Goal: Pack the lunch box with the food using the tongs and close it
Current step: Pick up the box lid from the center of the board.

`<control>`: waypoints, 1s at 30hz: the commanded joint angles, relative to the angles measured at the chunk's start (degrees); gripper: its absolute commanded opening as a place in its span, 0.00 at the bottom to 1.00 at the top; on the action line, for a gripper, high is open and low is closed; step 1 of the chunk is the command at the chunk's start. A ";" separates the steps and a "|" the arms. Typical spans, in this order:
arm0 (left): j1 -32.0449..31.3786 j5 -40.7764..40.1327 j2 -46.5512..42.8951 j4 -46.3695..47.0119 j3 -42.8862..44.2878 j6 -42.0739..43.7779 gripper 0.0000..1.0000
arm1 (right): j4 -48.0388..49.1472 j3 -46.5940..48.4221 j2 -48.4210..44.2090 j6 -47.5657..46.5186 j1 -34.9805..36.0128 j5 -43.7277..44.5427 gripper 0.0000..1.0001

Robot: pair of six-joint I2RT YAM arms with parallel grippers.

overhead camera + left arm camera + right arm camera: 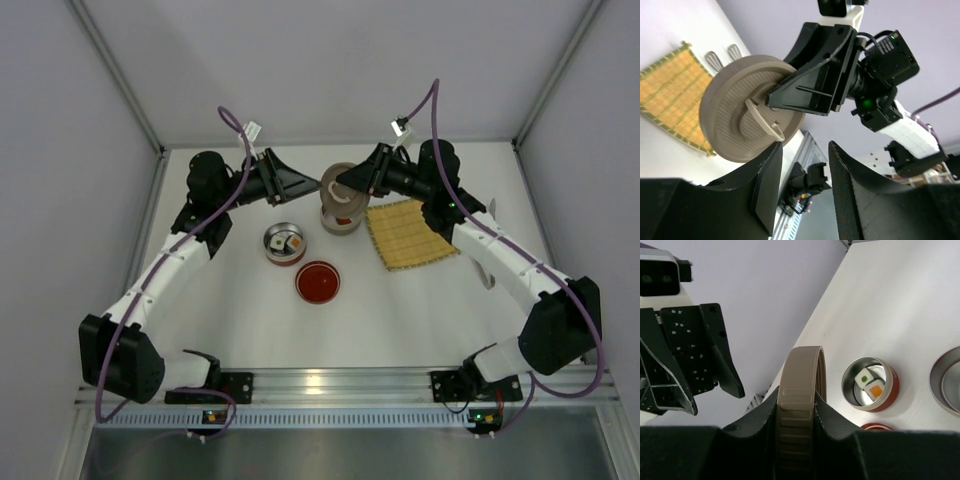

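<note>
My right gripper (345, 181) is shut on the rim of a round beige lid (801, 375), holding it on edge above the lunch box jar (340, 218). The lid's ribbed face and its fold-out handle (761, 118) show in the left wrist view. My left gripper (805, 150) is open just beside that face, nothing between its fingers. A small red-walled steel tin (890, 390) on the table holds two sushi pieces of the food (870, 382), one with a green centre and one with an orange centre. The tongs' (715, 60) grey tips show past the bamboo mat.
A yellow bamboo mat (408, 233) lies right of the jar. A shallow red dish (318, 281) sits in front of the tin (284, 243). The jar's steel rim (946, 385) shows at the right wrist view's edge. White walls enclose the table on three sides.
</note>
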 commanded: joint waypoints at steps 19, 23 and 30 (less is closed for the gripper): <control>-2.46 -10.65 1.20 -8.48 1.29 -0.12 0.48 | -6.44 7.74 -0.87 -5.14 2.24 9.25 0.00; -3.60 -11.10 1.90 -9.36 1.82 0.15 0.51 | -6.44 7.83 -0.52 -5.84 2.94 9.43 0.00; -4.83 -11.27 3.13 -8.22 2.79 -0.38 0.54 | -6.35 7.92 0.27 -6.28 3.65 9.43 0.00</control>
